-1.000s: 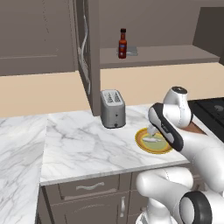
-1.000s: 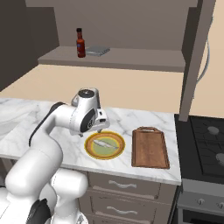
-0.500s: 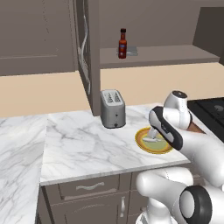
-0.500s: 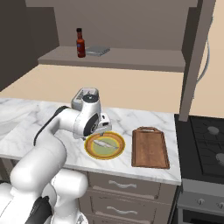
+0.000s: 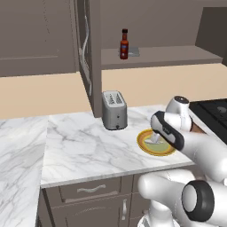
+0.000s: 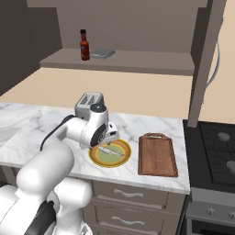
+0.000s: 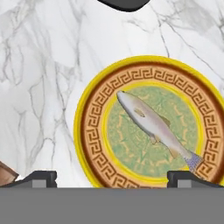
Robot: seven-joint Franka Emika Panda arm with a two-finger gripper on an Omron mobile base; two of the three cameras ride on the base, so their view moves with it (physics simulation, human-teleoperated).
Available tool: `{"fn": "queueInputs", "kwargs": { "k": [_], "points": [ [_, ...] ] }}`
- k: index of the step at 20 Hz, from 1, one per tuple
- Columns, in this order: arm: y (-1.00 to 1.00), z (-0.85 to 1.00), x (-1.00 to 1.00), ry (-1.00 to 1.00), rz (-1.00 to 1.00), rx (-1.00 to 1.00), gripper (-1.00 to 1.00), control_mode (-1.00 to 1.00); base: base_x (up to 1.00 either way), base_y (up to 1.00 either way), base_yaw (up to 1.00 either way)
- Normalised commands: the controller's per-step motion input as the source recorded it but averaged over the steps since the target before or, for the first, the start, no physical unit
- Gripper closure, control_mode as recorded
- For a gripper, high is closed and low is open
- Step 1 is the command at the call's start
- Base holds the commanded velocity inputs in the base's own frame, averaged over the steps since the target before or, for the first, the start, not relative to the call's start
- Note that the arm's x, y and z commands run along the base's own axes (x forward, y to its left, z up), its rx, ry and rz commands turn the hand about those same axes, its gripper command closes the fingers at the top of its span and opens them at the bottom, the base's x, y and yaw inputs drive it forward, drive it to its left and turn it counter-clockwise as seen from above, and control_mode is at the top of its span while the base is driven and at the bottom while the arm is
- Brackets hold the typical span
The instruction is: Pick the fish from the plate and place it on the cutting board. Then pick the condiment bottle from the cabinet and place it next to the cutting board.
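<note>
While fish lies on plate, no step complete. End effector spread, empty, above plate. Cutting board bare. Condiment bottle on cabinet shelf. Both transfers remain.

Toaster on marble counter; stove beside.

The arm is showing glossy white, rounded shells with dark grey joint rings, one black band running along its forearm. Two small dark finger tips are ending it.
</note>
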Motion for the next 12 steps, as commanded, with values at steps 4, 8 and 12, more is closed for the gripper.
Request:
{"fn": "queueInputs", "kwargs": {
  "k": [4, 8, 12],
  "points": [
    [-0.08, -0.18, 0.22, 0.00, 0.01, 0.00, -1.00, -1.00, 0.00, 0.00, 0.00],
    [-0.07, -0.16, 0.24, 0.00, 0.00, 0.00, -1.00, -1.00, 0.00, 0.00, 0.00],
    [-0.07, -0.15, 0.22, 0.00, 0.01, 0.00, -1.00, -1.00, 0.00, 0.00, 0.00]
  ]
}}
